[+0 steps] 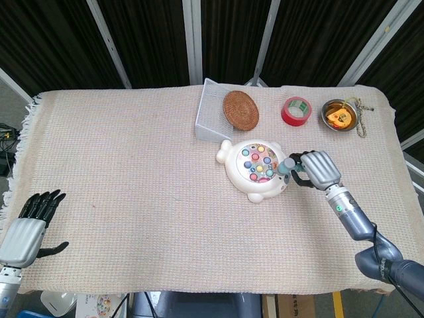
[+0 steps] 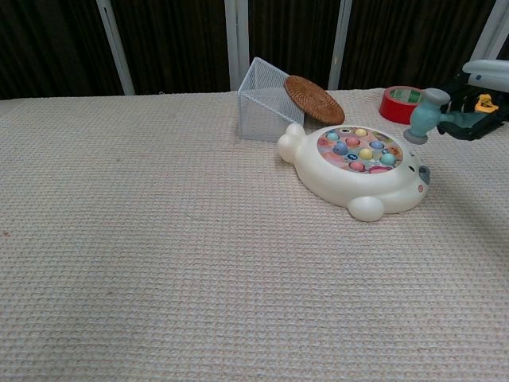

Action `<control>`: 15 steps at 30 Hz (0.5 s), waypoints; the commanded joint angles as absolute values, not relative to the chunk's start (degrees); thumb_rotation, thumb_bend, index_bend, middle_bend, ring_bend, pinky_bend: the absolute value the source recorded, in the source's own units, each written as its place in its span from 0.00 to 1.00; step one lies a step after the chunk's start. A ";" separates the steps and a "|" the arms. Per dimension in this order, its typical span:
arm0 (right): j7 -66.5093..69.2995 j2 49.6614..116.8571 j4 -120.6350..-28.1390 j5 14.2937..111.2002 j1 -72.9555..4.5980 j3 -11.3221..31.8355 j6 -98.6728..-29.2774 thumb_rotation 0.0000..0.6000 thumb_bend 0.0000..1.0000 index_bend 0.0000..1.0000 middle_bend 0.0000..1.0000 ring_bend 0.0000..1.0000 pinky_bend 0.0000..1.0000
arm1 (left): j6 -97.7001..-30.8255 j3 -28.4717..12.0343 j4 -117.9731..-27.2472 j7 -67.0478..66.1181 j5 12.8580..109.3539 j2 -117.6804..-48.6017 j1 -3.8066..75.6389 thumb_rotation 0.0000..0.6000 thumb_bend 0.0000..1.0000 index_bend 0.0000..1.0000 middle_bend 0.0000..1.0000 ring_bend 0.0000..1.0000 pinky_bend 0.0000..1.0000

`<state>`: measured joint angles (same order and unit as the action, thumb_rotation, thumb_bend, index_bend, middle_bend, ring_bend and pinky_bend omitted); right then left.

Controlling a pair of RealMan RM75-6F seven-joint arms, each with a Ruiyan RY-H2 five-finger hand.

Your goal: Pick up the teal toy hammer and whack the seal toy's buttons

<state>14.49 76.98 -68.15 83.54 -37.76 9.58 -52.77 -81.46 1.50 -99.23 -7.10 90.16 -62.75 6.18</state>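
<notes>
The white seal toy (image 1: 257,169) (image 2: 358,170) lies right of the table's middle, its round top full of coloured buttons (image 2: 359,149). My right hand (image 1: 317,169) (image 2: 481,102) grips the teal toy hammer (image 1: 287,165) (image 2: 425,114) by its handle. The hammer head hangs in the air just right of the buttons, above the seal's face end. My left hand (image 1: 28,222) rests open at the near left table edge, fingers spread, holding nothing; the chest view does not show it.
Behind the seal stand a tilted wire basket (image 1: 212,110) (image 2: 263,99) with a round woven coaster (image 1: 239,109) (image 2: 314,99) leaning on it, a red tape roll (image 1: 296,110) (image 2: 404,103), and a metal bowl (image 1: 340,115) with yellow contents.
</notes>
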 commanded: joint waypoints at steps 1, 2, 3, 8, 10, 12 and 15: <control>9.93 76.93 -69.64 81.95 -39.92 10.30 -50.08 1.00 0.78 0.94 0.79 0.66 0.53 | -81.32 1.49 -99.09 -6.97 90.00 -62.80 6.23 1.00 0.05 0.00 0.00 0.00 0.00; 8.97 76.99 -69.75 81.64 -40.24 10.34 -49.60 1.00 0.78 0.94 0.79 0.66 0.53 | -81.27 1.50 -99.02 -6.90 89.90 -62.82 6.22 1.00 0.05 0.00 0.00 0.00 0.00; 7.61 77.13 -69.88 81.19 -40.71 10.34 -48.87 1.00 0.78 0.94 0.79 0.66 0.53 | -81.17 1.50 -98.90 -6.77 89.75 -62.88 6.22 1.00 0.05 0.00 0.00 0.00 0.00; 3.45 77.62 -70.26 79.46 -41.92 10.24 -46.78 1.00 0.78 0.94 0.79 0.66 0.53 | -80.88 1.50 -98.49 -6.35 89.39 -63.05 6.30 1.00 0.05 0.00 0.00 0.00 0.00; 2.20 77.79 -70.48 78.87 -42.24 10.14 -46.14 1.00 0.78 0.94 0.79 0.67 0.53 | -80.74 1.47 -98.37 -6.26 89.28 -63.10 6.38 1.00 0.05 0.00 0.00 0.00 0.00; 1.20 77.95 -70.56 78.43 -42.51 10.02 -45.59 1.00 0.78 0.94 0.80 0.67 0.53 | -80.65 1.43 -98.30 -6.15 89.27 -63.15 6.47 1.00 0.05 0.00 0.00 0.00 0.00; -0.48 78.34 -70.49 77.14 -42.83 9.95 -44.79 1.00 0.78 0.95 0.80 0.67 0.53 | -80.53 1.36 -98.01 -5.82 89.16 -63.25 6.57 1.00 0.05 0.00 0.00 0.00 0.00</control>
<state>0.01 78.12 -70.49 77.61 -42.63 10.02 -45.16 -80.56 1.37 -98.05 -5.86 89.19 -63.23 6.55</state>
